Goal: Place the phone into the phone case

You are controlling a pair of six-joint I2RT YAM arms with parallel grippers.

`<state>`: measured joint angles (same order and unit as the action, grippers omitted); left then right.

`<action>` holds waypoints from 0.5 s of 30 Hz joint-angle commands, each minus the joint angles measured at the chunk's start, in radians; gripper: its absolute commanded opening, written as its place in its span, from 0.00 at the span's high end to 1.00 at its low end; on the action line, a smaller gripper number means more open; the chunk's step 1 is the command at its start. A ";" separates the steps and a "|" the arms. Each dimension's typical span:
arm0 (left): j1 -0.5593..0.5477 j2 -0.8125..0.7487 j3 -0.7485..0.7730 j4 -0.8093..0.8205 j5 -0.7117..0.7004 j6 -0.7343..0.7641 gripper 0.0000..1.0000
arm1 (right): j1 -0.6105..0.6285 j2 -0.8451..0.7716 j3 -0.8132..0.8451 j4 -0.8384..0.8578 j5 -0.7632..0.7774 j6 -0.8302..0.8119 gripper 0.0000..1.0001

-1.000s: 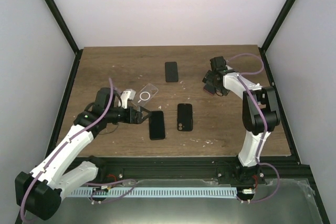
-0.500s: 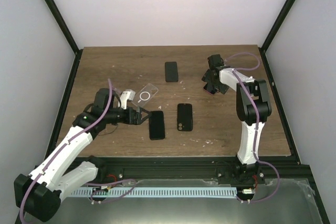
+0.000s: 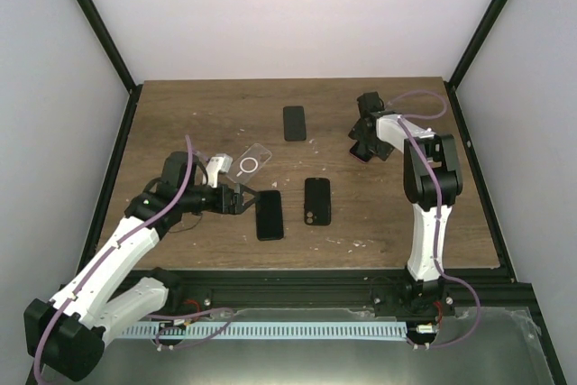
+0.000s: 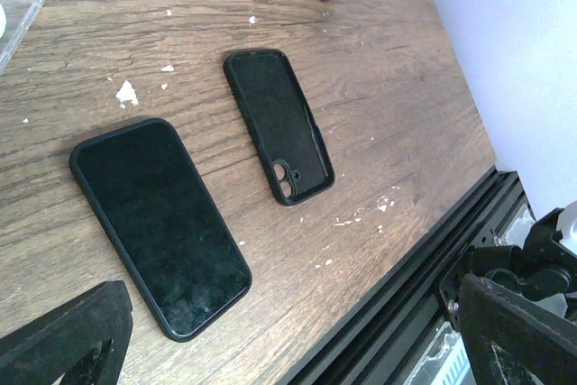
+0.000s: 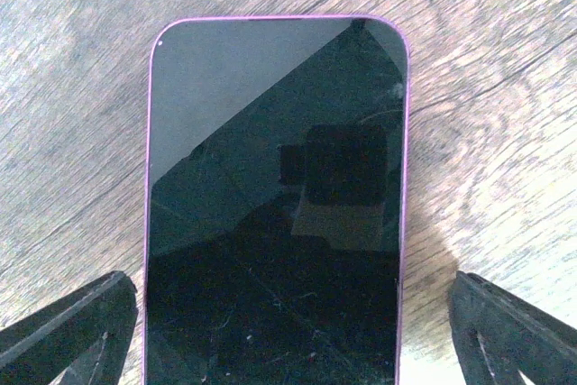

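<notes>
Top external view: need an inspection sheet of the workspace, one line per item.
Surface: wooden table, white specks scattered.
Job's things: purple-edged phone screen up; empty black phone case apart.
Clutter: clear case; dark phone; black phone.
Tools: left tool open, beside the black phone; right tool open, straddling the purple-edged phone.
Cables: purple cables along both arms.
Surroundings: white walls, black frame.
</notes>
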<state>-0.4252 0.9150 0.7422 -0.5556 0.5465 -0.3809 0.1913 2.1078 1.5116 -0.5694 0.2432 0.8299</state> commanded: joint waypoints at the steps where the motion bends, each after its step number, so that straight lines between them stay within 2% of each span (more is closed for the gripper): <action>1: 0.007 -0.007 -0.010 0.007 -0.001 0.013 0.00 | -0.021 0.038 0.038 -0.009 0.019 -0.006 0.05; 15: 0.006 -0.008 -0.009 0.005 -0.020 0.011 0.00 | -0.026 0.062 0.031 -0.025 -0.024 -0.153 0.14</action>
<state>-0.4248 0.9150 0.7422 -0.5556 0.5346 -0.3809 0.1776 2.1311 1.5368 -0.5602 0.2405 0.7414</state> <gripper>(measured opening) 0.999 0.865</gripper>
